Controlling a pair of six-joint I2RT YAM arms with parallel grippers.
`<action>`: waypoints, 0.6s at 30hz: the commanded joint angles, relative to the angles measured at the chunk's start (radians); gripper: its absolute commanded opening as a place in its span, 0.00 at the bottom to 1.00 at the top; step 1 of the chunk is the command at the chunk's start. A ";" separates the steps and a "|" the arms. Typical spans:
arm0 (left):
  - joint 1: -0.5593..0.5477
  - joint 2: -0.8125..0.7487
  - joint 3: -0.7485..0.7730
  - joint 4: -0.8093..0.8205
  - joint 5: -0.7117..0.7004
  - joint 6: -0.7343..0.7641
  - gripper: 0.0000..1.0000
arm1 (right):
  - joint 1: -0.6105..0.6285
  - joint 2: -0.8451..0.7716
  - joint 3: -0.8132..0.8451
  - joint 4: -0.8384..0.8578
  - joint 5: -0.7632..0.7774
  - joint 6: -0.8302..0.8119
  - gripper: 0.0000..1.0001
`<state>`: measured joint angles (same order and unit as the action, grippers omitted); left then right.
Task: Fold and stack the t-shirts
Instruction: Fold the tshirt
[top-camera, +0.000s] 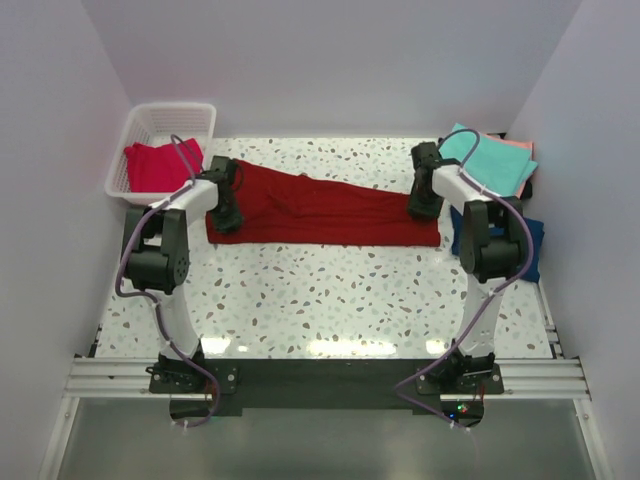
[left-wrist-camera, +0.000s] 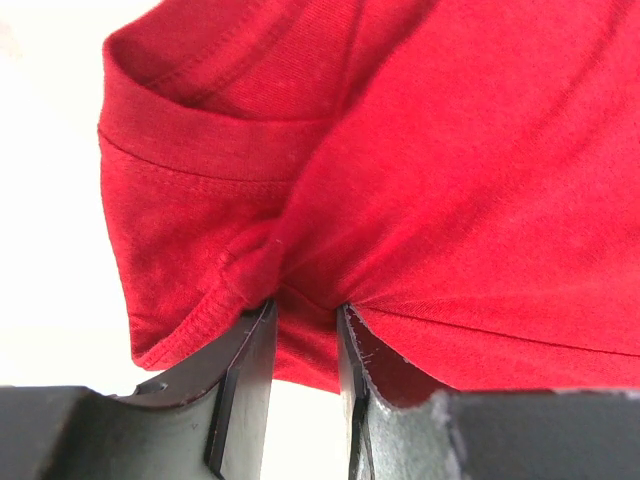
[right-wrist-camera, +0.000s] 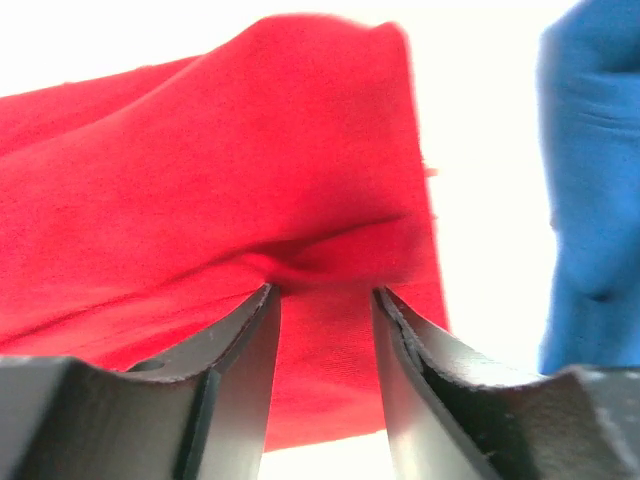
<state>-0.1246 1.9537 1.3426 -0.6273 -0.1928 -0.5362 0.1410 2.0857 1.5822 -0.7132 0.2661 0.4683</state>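
From above, the dark red t-shirt is seen stretched out long across the far half of the bench. Its left end lies loose under the left jaws and its right end under the right jaws. How the jaws are set is too small to be made out from up there.

This is shown by the wrist views. In the left wrist view, the dark red t-shirt lies loose under the left jaws, which are set narrow. A stitched hem is seen just beside the jaws. In the right wrist view, the dark red t-shirt lies loose under the right jaws, which are set a bit wider. A blue shirt is seen at the right edge of that view.

Mostly from above are the other things shown. A pinkish-red shirt is laid in a white basket at the far left corner. A teal shirt is laid on top of a salmon pink shirt at the far right corner. The blue shirt is partly hidden behind the right arm.

The bench is white with small dark specks. It is closed in by plain white walls on three sides. A metal rail is fixed along the near edge.
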 joint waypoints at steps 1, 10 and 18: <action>0.039 0.013 -0.022 -0.048 -0.039 0.054 0.35 | -0.018 -0.165 -0.027 -0.011 0.111 -0.048 0.47; 0.039 -0.036 -0.043 0.037 0.032 0.074 0.36 | 0.042 -0.253 -0.076 -0.008 0.064 -0.059 0.56; 0.037 -0.096 -0.078 0.110 0.081 0.082 0.56 | 0.071 -0.228 -0.197 0.040 -0.019 -0.023 0.56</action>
<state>-0.1001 1.9232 1.2991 -0.5747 -0.1383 -0.4744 0.2024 1.8458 1.4288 -0.7071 0.2913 0.4259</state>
